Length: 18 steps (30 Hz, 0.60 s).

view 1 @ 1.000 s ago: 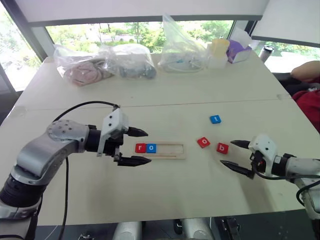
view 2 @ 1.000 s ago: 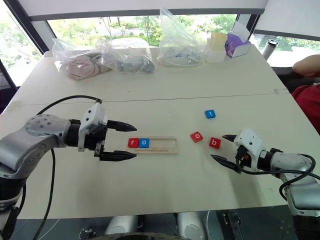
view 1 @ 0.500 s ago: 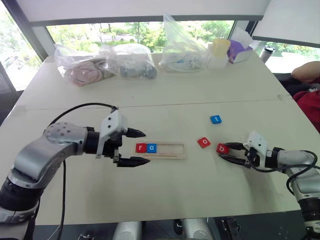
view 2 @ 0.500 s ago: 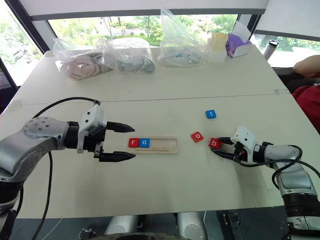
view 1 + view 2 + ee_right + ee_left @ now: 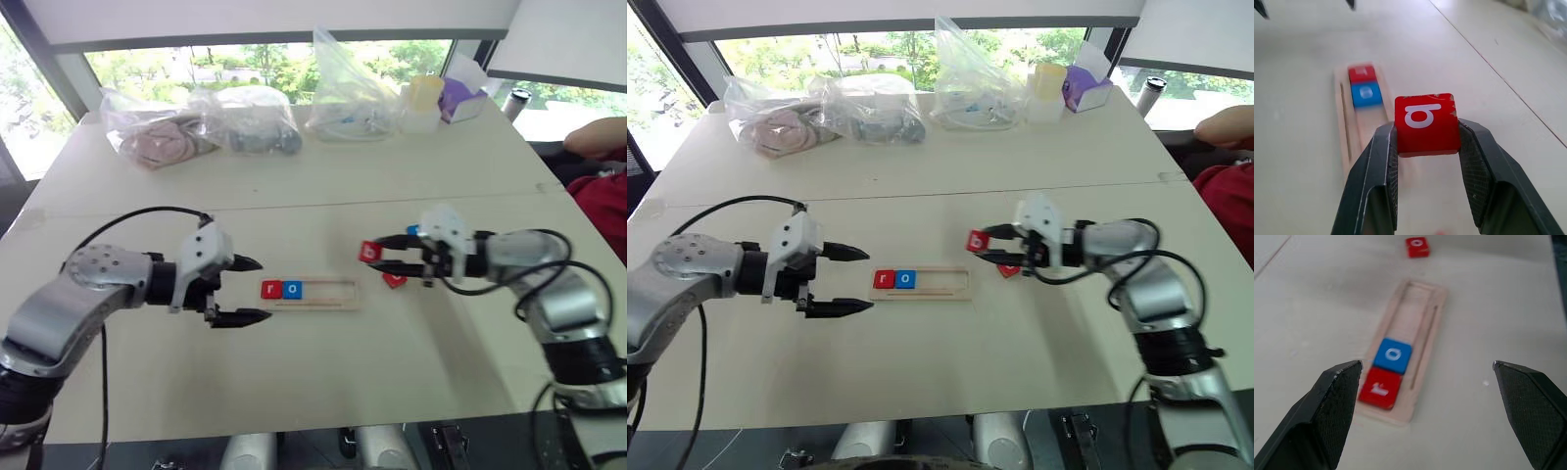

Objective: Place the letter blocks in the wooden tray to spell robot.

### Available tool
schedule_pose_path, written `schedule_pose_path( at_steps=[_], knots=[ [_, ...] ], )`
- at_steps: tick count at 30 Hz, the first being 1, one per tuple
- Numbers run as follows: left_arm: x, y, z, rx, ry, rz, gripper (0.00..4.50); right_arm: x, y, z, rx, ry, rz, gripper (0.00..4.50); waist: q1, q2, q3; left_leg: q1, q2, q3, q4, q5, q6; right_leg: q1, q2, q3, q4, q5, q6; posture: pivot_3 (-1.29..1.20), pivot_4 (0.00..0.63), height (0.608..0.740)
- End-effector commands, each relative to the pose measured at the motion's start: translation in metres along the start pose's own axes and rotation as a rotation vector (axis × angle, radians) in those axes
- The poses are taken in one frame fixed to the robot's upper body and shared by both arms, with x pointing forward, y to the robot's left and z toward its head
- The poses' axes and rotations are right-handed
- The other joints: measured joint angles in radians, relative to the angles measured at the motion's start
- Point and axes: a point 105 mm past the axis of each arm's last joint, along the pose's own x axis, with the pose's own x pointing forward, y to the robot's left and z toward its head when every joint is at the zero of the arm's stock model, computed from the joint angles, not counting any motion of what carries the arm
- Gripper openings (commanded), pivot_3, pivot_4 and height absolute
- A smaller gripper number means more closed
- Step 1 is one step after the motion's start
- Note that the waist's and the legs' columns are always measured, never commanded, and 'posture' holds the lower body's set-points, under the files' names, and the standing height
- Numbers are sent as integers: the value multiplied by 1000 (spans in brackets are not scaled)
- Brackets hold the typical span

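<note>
Right tool (image 5: 1426,142): pinching red b block (image 5: 1426,123), raised beyond wooden tray's (image 5: 333,292) empty end | Left tool (image 5: 251,290): spread, beside tray's r block (image 5: 270,290) end

Your right gripper (image 5: 377,256) gripped the red b block (image 5: 369,252) above the table, near the wooden tray (image 5: 328,292) that held r (image 5: 271,290) and o (image 5: 293,290).

We saw a red block (image 5: 1426,125) with a white b, red (image 5: 1380,388) and blue (image 5: 1393,355) blocks in a pale wood tray (image 5: 1422,333).
</note>
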Motion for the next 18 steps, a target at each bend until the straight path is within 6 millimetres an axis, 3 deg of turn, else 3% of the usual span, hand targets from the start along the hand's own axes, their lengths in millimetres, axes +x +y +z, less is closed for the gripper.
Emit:
schedule_pose_path(
  at_steps=[1, 7, 11, 18],
  knots=[
    [-12, -5, 7, 14, -18, 29, 4500, 24, 0, 4, -58, 62, 9, 1144, 3, 0, 0, 0, 0, 0, 0, 0, 0, -1, -1, 0, 0, 0, 0, 0, 150, 740],
    [-23, -22, -1, -45, 23, 29, 4500, 47, 8, 3, -69, 121, 79, 1144, 7, 0, 0, -2, -2, 0, 0, 0, -1, -1, -7, 2, -2, 0, 1, 0, 150, 740],
    [-26, -31, -11, -71, 60, 35, 4500, 50, 19, 1, -46, 152, 137, 1144, 6, 0, 0, -1, -3, 0, 0, 0, -1, -1, -8, 2, -2, 0, 1, 0, 150, 740],
    [-24, -31, -12, -72, 51, 53, 4500, 49, 30, -8, -17, 188, 164, 1144, 5, 0, 0, 0, -2, 0, 0, 1, -1, -1, -5, 1, 0, 0, 0, 0, 150, 740]
  ],
)
